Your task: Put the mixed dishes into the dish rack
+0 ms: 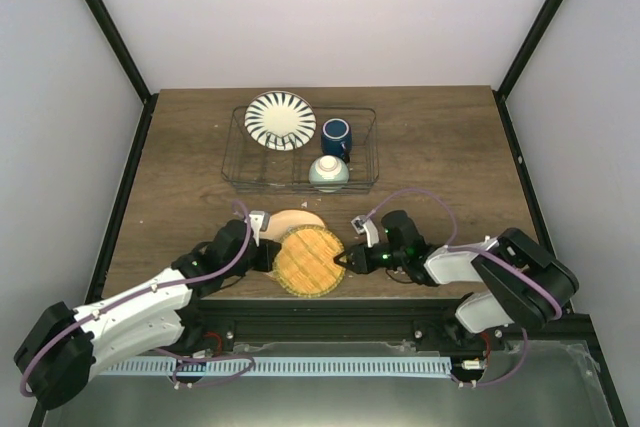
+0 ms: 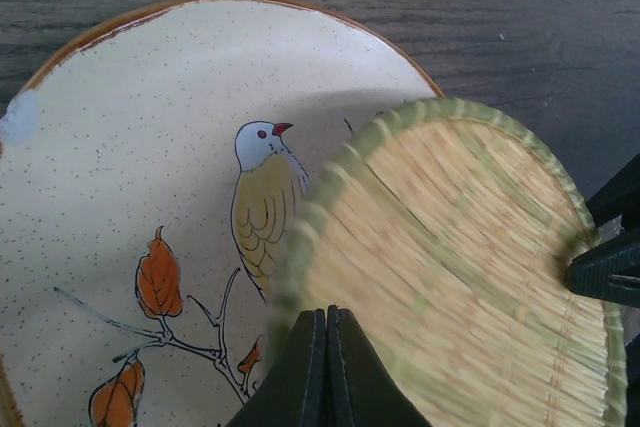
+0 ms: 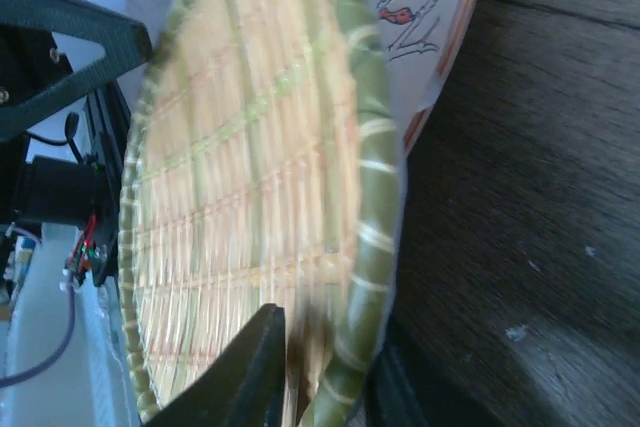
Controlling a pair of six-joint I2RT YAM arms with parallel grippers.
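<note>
The yellow-orange woven-look plate [image 1: 308, 262] stands tilted up at the near table edge, partly over the cream bird-patterned plate [image 1: 290, 219]. My right gripper [image 1: 345, 259] is closing on its right rim; the fingers straddle the green rim in the right wrist view [image 3: 328, 342]. My left gripper [image 1: 268, 255] is shut, its tips together at the plate's left rim [image 2: 326, 315], nothing between them. The yellow-orange plate [image 2: 450, 267] covers part of the cream plate [image 2: 150, 147]. The dish rack [image 1: 300, 187] holds the striped plate [image 1: 279, 119], dark blue mug [image 1: 336, 135] and mint bowl [image 1: 328, 173].
The rack stands at the back middle of the wooden table. Dark frame posts run up both sides. The right gripper's fingers [image 2: 610, 267] show at the far rim in the left wrist view. The arm bases and a rail lie along the near edge.
</note>
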